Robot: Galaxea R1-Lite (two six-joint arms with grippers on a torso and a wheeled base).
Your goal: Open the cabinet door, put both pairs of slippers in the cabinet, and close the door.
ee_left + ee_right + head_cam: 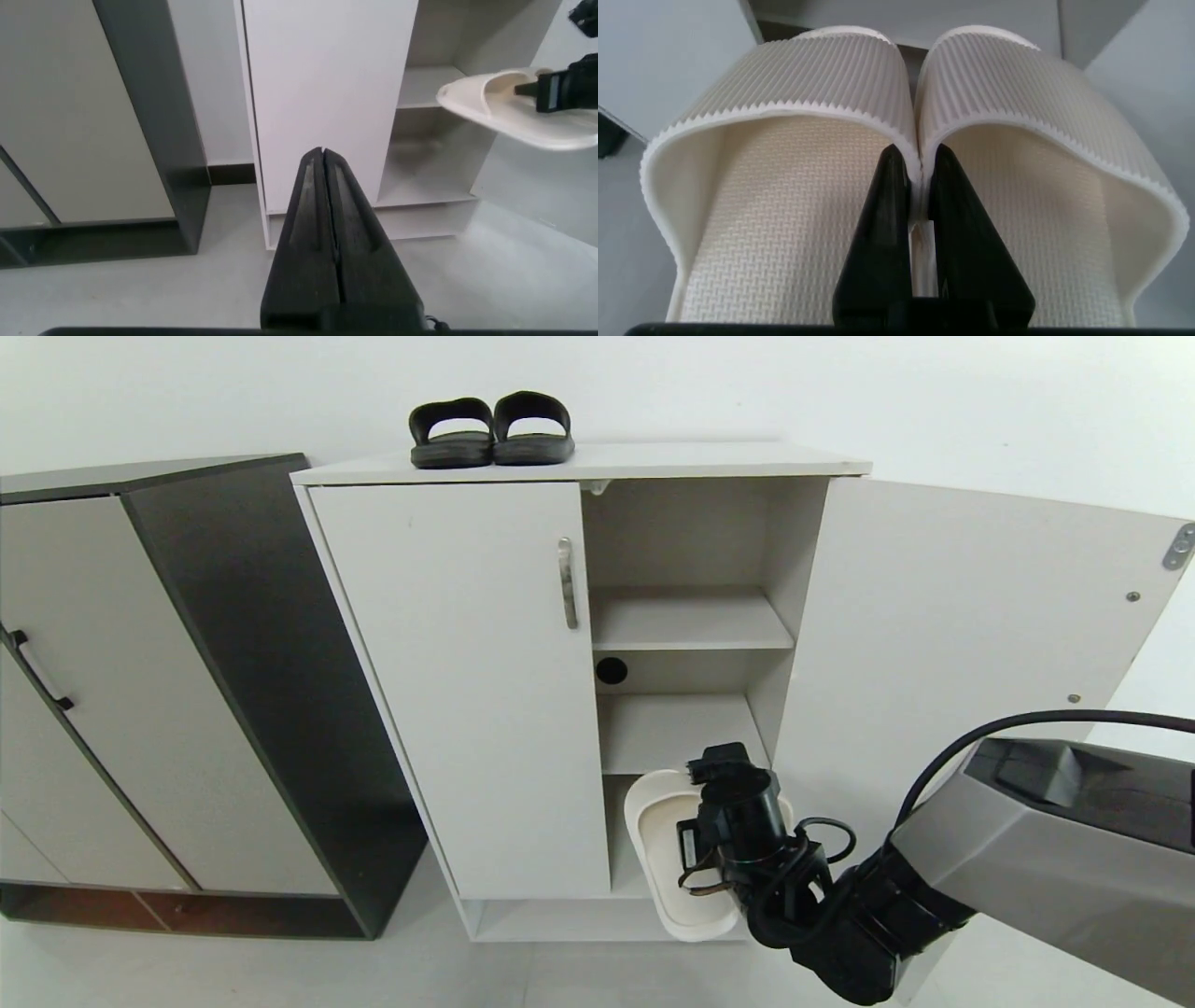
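While my right pincer [916, 173] is clenched on the white slippers [653, 845], pinching their two inner walls together so the pair hangs as one, the step in hand is to set them inside the white cabinet [728, 457]. Its right door [952, 616] stands wide open and its left door [457, 691] is shut. The pair sits at the mouth of the lowest compartment, toes pointing in and heels jutting out past the front edge.

To do this well, I judge I should push straight in and level, clear of the shelf [677, 733] above and of the shut door's edge. Then I should lower until the soles rest on the bottom board and only then let go, deep enough for the door to swing closed.

The black slippers [490, 427] lie on the cabinet's top, toward its left end. My left pincer [322, 154] is clenched on nothing, low before the shut door.
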